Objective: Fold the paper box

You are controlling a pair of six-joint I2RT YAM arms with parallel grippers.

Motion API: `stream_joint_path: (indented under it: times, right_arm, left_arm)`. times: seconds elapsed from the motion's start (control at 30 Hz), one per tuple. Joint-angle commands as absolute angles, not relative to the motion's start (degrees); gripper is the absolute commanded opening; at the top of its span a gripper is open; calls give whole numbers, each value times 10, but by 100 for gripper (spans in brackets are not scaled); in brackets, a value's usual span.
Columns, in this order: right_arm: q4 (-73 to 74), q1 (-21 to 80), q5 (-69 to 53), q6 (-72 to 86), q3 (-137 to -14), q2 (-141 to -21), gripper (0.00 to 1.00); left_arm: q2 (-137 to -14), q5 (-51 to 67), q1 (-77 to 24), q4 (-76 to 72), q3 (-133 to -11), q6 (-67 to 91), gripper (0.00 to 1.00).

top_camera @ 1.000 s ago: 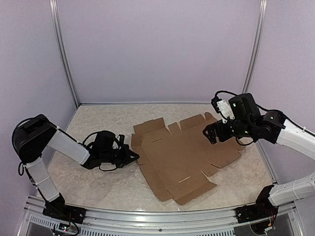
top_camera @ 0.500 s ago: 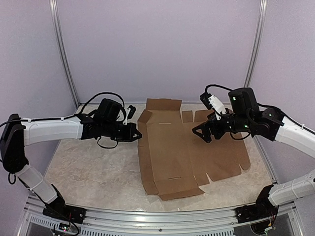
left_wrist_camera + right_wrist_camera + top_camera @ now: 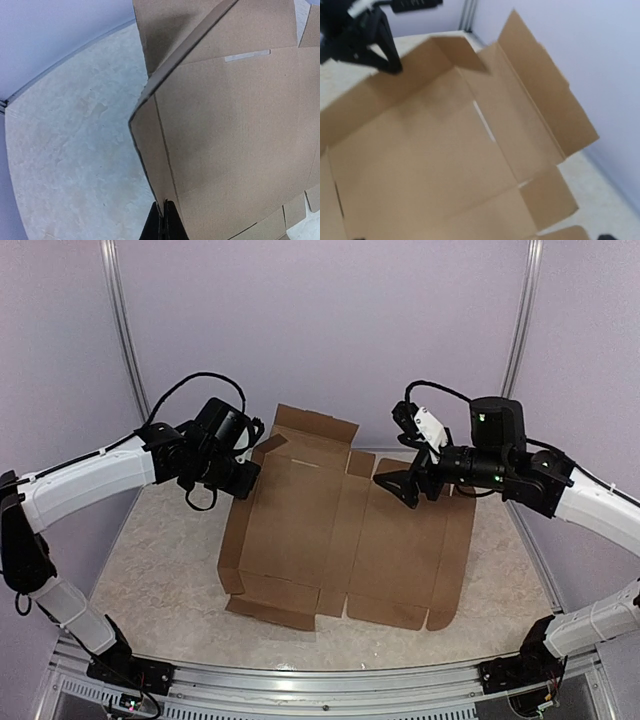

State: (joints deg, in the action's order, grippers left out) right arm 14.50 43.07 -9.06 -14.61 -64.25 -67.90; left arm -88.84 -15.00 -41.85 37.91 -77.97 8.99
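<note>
The paper box [image 3: 330, 540] is a brown cardboard sheet with flaps and slits. It is tilted up at the back, with its front edge on the table. My left gripper [image 3: 252, 475] is shut on the sheet's raised left side flap; in the left wrist view the fingers [image 3: 163, 220] pinch that flap's edge [image 3: 150, 150]. My right gripper [image 3: 397, 488] is over the sheet's back middle, jaws spread; I cannot tell if it touches. The right wrist view looks down on the sheet's inner face [image 3: 430, 165] and shows the left gripper [image 3: 390, 60] on the far edge.
The marbled table [image 3: 170, 570] is bounded by lilac walls with metal posts [image 3: 125, 340] at the back corners. A metal rail [image 3: 320, 680] runs along the near edge by the arm bases.
Both arms have risen and moved back. The sheet has gone from lying flat to tilted up, and turned square to the table. The left gripper has lifted the left flap.
</note>
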Motion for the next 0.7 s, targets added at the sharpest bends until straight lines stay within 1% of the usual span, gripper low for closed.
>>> stream_joint_path:
  times: [0.0, 0.27, 0.4, 0.47, 0.53, 0.67]
  right_arm:
    - [122, 438, -55, -182, -664, -698, 100]
    - [122, 438, -36, -204, -672, -693, 100]
    - [130, 438, 24, -199, -674, -695, 99]
    - [127, 438, 49, -196, -664, -688, 99]
    - [128, 438, 68, -195, -654, -679, 100]
    - [148, 438, 76, -191, -639, -663, 100]
  left_arm:
    - [-894, -300, -431, 427, -832, -34, 0]
    - [-942, -439, -446, 409, -898, -270, 0]
    - [-962, -430, -446, 353, -890, -399, 0]
    - [-963, -409, -447, 323, -863, -483, 0]
    - [-961, -414, -448, 269, -826, -552, 0]
    - [-977, -356, -452, 292, -852, -539, 0]
